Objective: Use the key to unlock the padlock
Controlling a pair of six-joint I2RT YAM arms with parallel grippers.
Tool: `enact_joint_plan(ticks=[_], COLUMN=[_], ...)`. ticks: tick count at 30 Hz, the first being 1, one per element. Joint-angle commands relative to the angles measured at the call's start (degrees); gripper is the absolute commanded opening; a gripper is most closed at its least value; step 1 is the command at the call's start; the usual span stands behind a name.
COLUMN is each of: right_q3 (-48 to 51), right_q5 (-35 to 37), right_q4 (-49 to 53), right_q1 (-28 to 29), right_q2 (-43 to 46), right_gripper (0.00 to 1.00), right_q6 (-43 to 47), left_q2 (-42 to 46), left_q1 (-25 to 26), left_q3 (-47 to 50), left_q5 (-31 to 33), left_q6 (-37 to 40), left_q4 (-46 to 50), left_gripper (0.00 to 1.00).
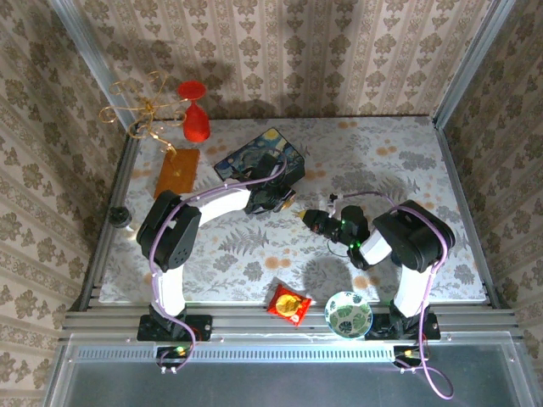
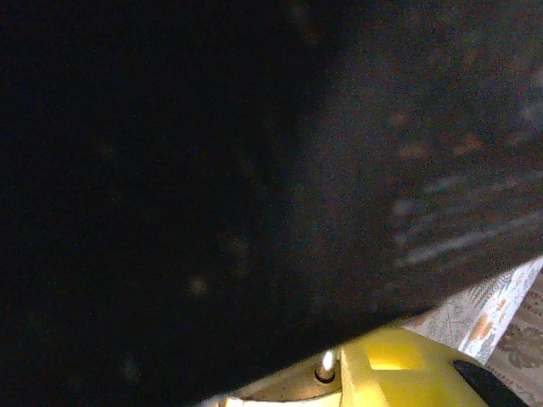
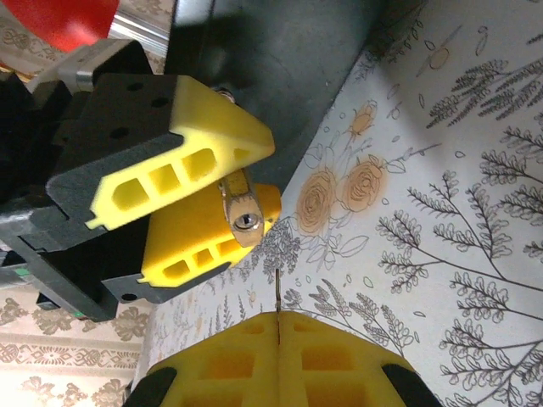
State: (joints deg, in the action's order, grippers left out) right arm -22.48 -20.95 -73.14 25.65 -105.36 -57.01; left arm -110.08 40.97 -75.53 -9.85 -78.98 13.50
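R fingers [image 3: 222,366] pinch key [image 3: 278,292]; L fingers [image 3: 193,248] clamp tiny brass padlock [image 3: 244,219], keyhole showing.

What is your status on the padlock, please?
Left gripper shut on padlock, keyhole facing out. Right gripper shut on key, tip short of keyhole. Nothing between them.

Fixed camera above and behind the arm bases [image 1: 178,326], looking down on the whole table [image 1: 407,161], left wrist camera almost against the dark blue box [image 2: 170,170], right wrist camera low and close, facing past the key [image 3: 278,292] to the left gripper [image 3: 259,174] and padlock [image 3: 244,216], both shared with the overhead view.
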Motion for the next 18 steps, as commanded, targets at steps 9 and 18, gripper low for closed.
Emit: enact_joint_plan(ticks=[9, 18], right_q3=[-1.4, -1.9], right_q5=[2.7, 3.5], right_q4=[-1.8, -1.7], right_q1=[-0.2, -0.3], right_q2=[3.3, 2.6], right_gripper=[0.0, 0.0], right_q6=[2.5, 2.7], left_q2=[3.0, 3.5], left_q1=[-0.8, -0.9], left_q3=[0.0, 0.9], left_q5=[-3.7, -5.3], left_q6=[-4.3, -5.8], left_q4=[-3.6, -5.5], left_gripper=[0.0, 0.0])
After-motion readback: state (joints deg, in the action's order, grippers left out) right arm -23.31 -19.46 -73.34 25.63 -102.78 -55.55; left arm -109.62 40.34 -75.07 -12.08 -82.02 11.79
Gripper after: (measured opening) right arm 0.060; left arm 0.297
